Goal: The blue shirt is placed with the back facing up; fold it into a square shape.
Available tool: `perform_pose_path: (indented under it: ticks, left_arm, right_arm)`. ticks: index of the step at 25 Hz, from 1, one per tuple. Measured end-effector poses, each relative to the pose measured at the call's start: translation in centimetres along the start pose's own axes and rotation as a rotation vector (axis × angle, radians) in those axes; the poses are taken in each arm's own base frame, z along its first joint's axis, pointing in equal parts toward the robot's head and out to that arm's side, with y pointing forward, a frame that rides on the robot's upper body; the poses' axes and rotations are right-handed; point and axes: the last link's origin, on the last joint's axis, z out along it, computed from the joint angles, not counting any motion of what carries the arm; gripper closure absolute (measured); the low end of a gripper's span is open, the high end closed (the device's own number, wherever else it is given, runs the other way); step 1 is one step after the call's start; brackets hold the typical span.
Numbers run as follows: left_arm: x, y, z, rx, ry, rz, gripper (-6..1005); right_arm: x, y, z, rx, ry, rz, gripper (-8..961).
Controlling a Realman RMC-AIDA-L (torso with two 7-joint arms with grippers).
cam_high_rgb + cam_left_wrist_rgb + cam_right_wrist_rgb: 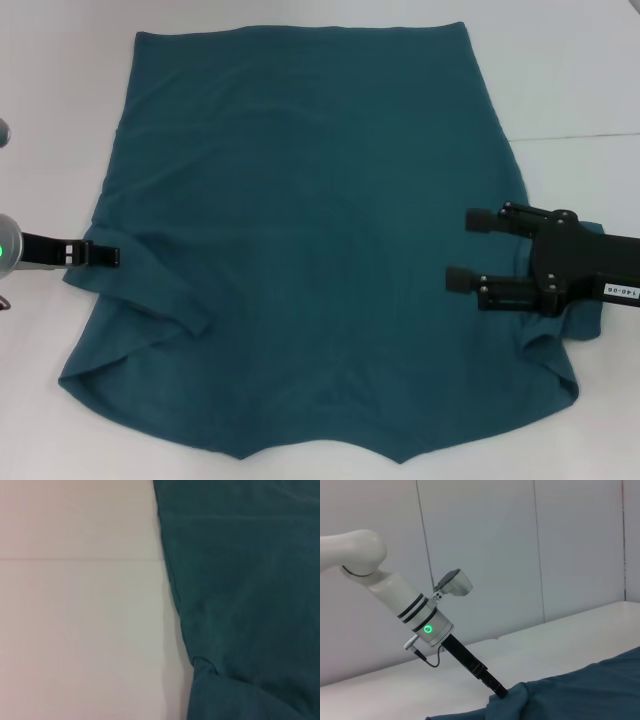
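Note:
The blue shirt [300, 250] lies spread flat on the white table [580, 80], hem at the far side and neckline at the near edge. My left gripper [108, 256] is at the shirt's left edge, open at the fabric by the left sleeve. The right wrist view shows that gripper [499, 694] with the shirt [580, 695] in a small peak at its tip. My right gripper [465, 250] hovers over the shirt's right side, open, with nothing between its fingers [482, 219]. In the left wrist view, only the shirt's edge [250, 580] shows.
Bare white table [75, 605] surrounds the shirt on the left, right and far sides. A seam in the tabletop [590, 135] runs off to the right. Behind the table stands a pale panelled wall [520, 555]. The right sleeve [585, 325] bunches under my right gripper's body.

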Motion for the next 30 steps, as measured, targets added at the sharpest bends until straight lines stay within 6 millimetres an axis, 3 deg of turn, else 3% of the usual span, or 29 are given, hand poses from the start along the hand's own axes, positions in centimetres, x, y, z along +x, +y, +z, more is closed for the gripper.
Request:
perform_pose_path:
  ticks: [28, 30]
  left_arm:
    - [-1.0, 0.1, 1.2, 0.014, -0.015, 0.009, 91]
    - [-1.1, 0.2, 1.3, 0.011, -0.021, 0.010, 145]
  right_arm:
    - [-0.1, -0.2, 0.4, -0.003, 0.001, 0.002, 38]
    - [-0.1, -0.2, 0.4, -0.002, 0.000, 0.002, 38]
